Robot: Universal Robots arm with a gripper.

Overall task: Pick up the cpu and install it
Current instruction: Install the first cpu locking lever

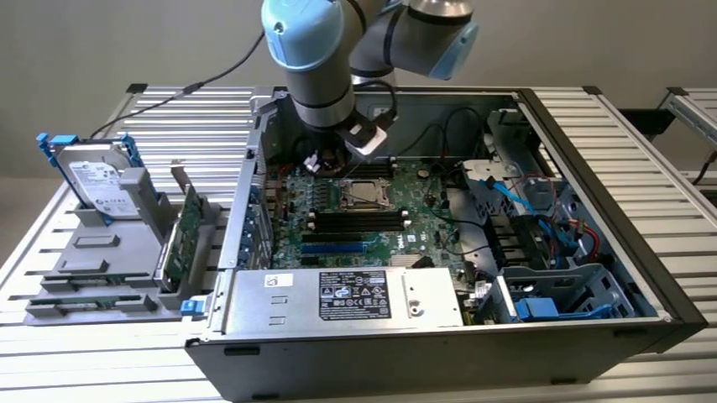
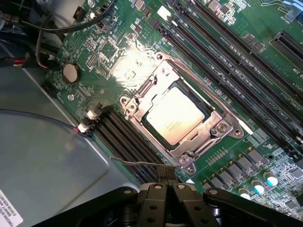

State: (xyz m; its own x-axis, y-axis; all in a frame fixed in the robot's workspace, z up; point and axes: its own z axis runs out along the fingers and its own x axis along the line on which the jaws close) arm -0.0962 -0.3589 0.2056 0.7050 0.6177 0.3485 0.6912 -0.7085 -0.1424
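1. Small flat square cpu point(image 2: 174, 116) with dull silver metal top: seated flat in the socket, in the middle of the board point(image 1: 363, 196).
2. Around its edges, touching: shiny steel socket frame point(image 2: 222, 127), screwed at the corners.
3. Just beside the frame's corner, above the board and apart from the chip: black two-fingered gripper point(image 2: 165, 176), fingers pressed together, nothing between them.
4. In the exterior view: gripper point(image 1: 325, 161) near the cpu, toward the exterior view's left and farther back.
5. Underneath: green motherboard point(image 2: 104, 56), with long black memory slots point(image 2: 118, 137) alongside the socket and a round silver coin battery point(image 2: 71, 72) farther off.
6. Enclosing the board: open dark metal computer case point(image 1: 583, 151), with a grey power supply box point(image 1: 348, 295) bearing a label at the near side.
7. Outside the case, at the exterior view's left: rectangular silver hard drive point(image 1: 99, 180) with white label, upright in a grey holder.
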